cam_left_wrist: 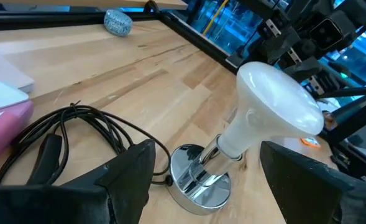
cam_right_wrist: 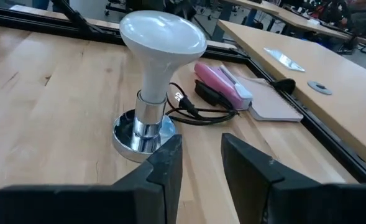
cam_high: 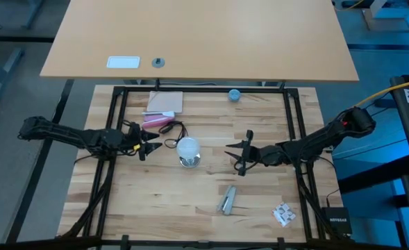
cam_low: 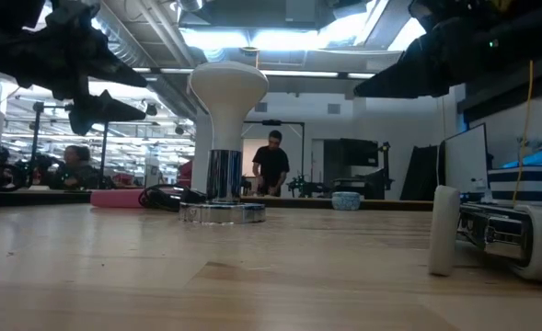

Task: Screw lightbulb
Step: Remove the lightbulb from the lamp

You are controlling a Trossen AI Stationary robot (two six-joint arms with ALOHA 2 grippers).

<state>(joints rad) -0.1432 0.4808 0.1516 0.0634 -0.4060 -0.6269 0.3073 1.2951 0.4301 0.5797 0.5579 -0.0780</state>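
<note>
White frosted cone-necked lightbulb [cam_high: 188, 148] stands upright in a shiny round chrome socket base [cam_high: 189, 161] mid-table, between both arms, touched by neither. Left gripper [cam_high: 151, 146] is spread wide just beside it; right gripper [cam_high: 236, 154] sits near, fingers narrowly parted, empty. Judgement: centre on the globe, grip lightly, twist without tipping the base. All the views show the black cable [cam_left_wrist: 77, 134] running to the base.

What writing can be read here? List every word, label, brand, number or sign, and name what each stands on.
No text can be read in any view.
Black box at the table's near right corner: pale lettering, too small to read.
White packet beside it: dark marks, too small to read.
White card on the far table: no print visible.
Lightbulb: no marking visible.
</note>
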